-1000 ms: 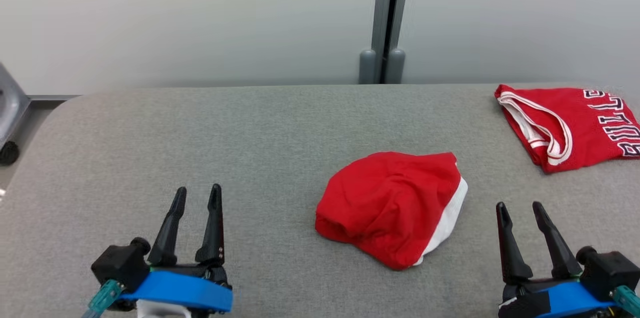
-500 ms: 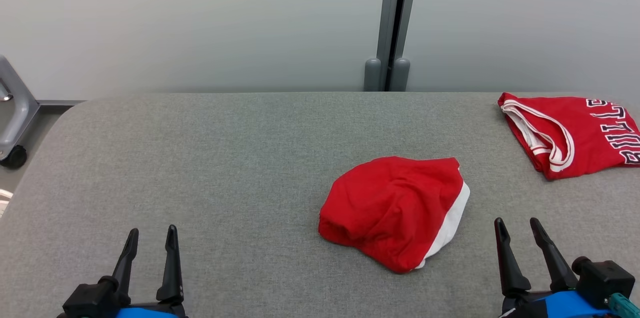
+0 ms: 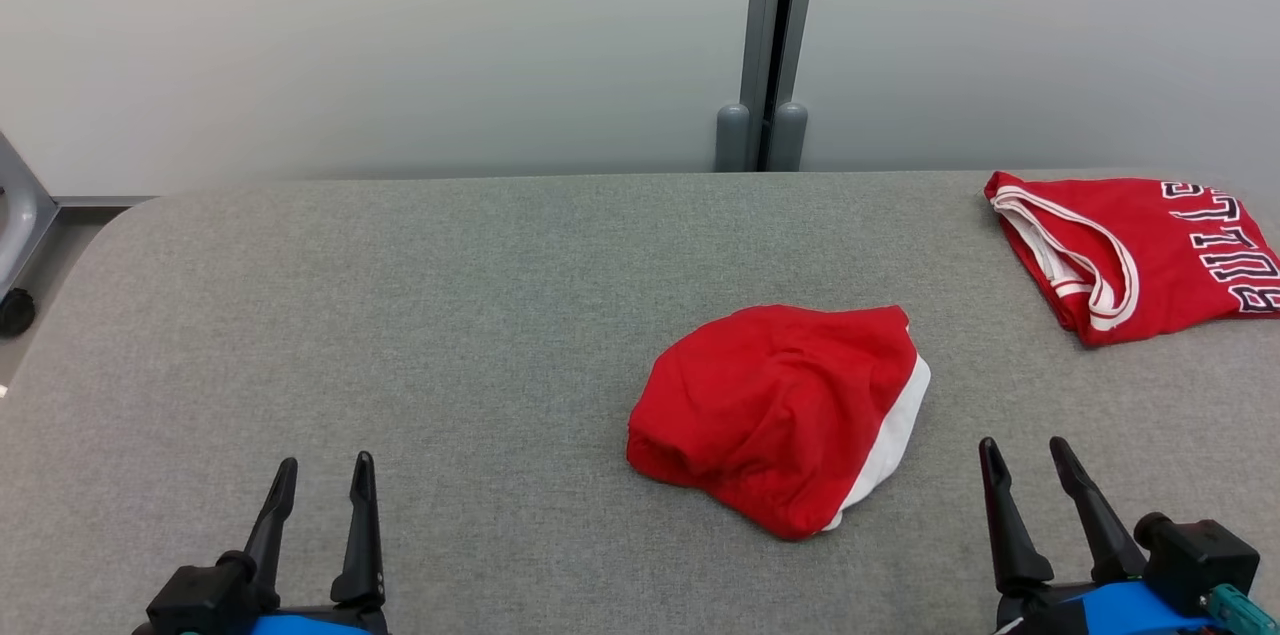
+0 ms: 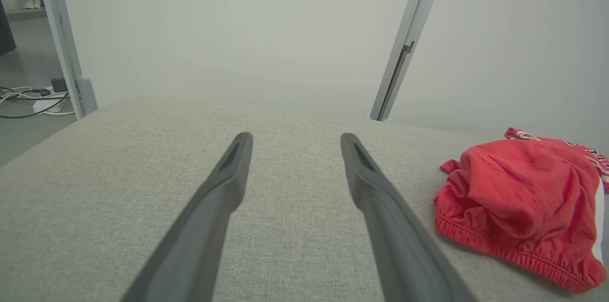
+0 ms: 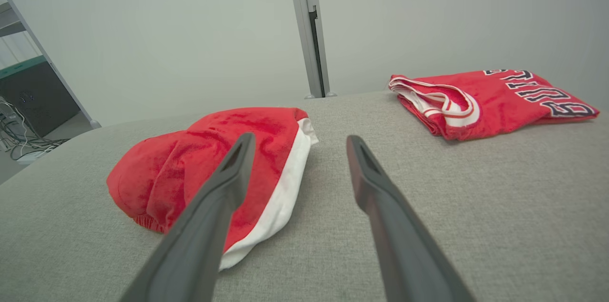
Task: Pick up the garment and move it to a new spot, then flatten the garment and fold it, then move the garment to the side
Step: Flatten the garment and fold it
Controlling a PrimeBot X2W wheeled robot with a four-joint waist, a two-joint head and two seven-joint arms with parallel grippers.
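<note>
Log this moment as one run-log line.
stage: pre-pickup | left gripper: open, empty | right gripper: open, empty | crumpled red garment: centre, untouched | folded red jersey: far right of table

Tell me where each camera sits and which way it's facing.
Head view: on the head, looking forward and down at the grey table; left gripper and right gripper at bottom corners.
Left wrist view: on that wrist, looking along its open fingers across the table to the wall.
Right wrist view: on that wrist, along its open fingers at the crumpled garment.
Shared: all three show the crumpled garment and the folded jersey, the left wrist view only part of the jersey.
</note>
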